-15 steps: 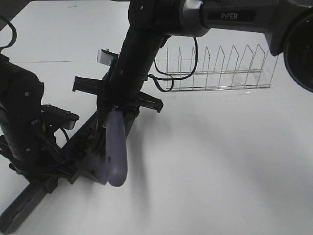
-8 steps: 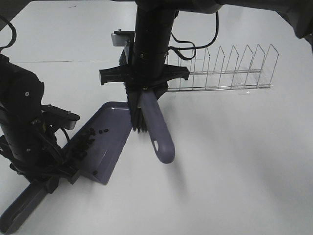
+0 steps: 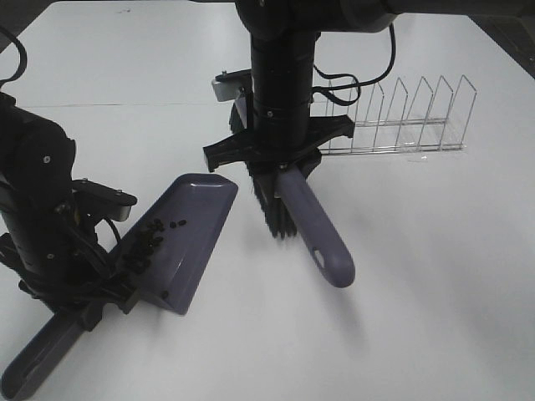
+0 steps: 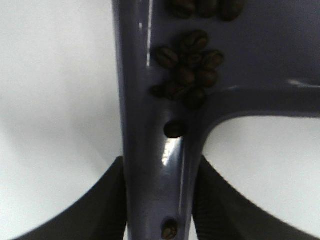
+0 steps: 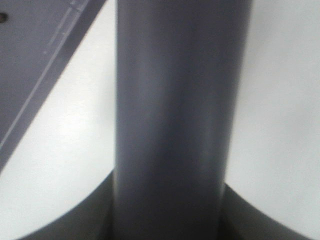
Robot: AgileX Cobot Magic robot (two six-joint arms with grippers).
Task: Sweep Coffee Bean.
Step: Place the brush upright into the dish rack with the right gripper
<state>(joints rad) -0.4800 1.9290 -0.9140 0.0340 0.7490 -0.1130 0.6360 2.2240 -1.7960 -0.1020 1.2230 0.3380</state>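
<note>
Purple-grey plastic fills the gap between the left jaws: they are clamped on the dustpan (image 4: 155,165) at its narrow handle, one dark finger (image 4: 107,200) pressed against each side in the left wrist view. Just past that grip, where the handle widens into the scoop, the coffee beans (image 4: 187,75) lie bunched in a small heap. One bean sits alone at the neck and another lies further down the handle, between the fingers. From the high camera the beans show as dark specks in the handle-side part of the scoop, with one stray bean nearer the scoop's near corner. The scoop's open edge faces the brush (image 3: 313,230).

The right jaws are closed on the brush's handle, which fills the right wrist view, with a dark finger on each side. Below the grip, black bristles (image 3: 274,209) hang down towards the table (image 3: 418,292); whether they touch it I cannot tell. The handle slants outward, with a small hole near its free end. A strip of bare white table separates the bristles from the dustpan. Behind the right arm, a clear wire rack (image 3: 410,117) stands on the table, well apart from the dustpan.
</note>
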